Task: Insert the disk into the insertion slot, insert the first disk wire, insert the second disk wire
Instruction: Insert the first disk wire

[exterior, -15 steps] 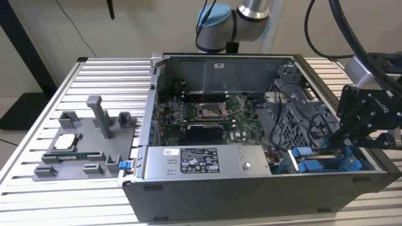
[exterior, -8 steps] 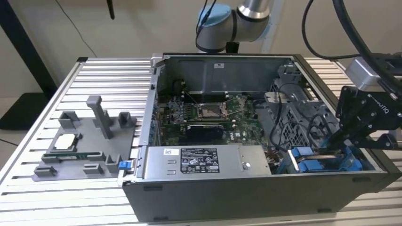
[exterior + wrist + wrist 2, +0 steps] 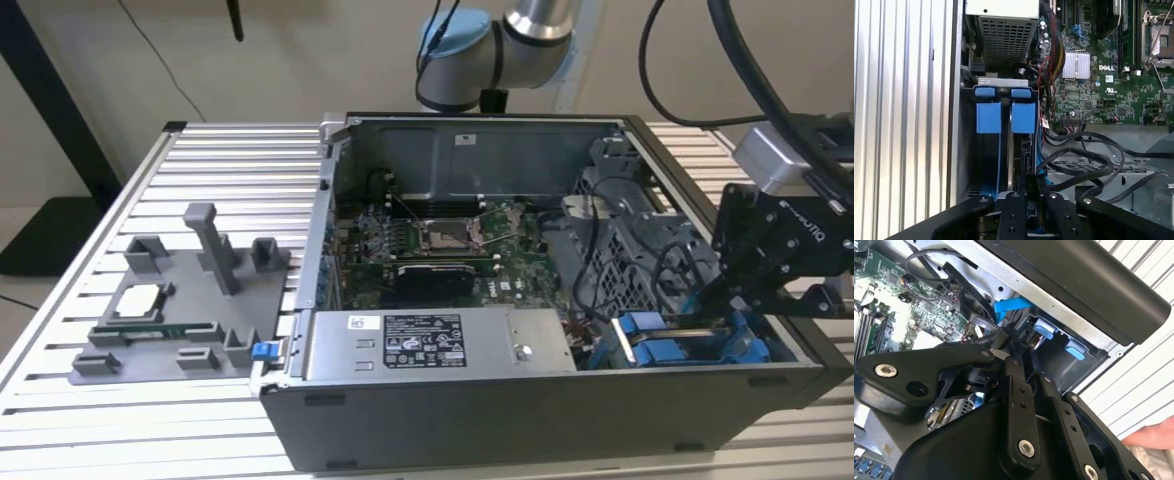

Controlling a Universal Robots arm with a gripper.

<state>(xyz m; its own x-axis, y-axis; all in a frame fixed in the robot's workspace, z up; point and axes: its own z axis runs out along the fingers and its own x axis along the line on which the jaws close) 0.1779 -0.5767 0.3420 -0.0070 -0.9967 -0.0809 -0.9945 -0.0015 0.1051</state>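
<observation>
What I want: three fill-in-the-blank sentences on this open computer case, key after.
1. The pincer hangs over the drive-cage bay at the exterior view's ____ end of the computer case.
2. The bay's plastic fittings are ____.
3. The CPU socket sits on the green ____.
Missing words: right; blue; motherboard.

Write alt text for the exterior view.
The end effector hangs at the blue-fitted insertion slot in a corner of the open computer case, on the exterior view's right. The case sits on a slatted table, a grey parts fixture beside it.
</observation>
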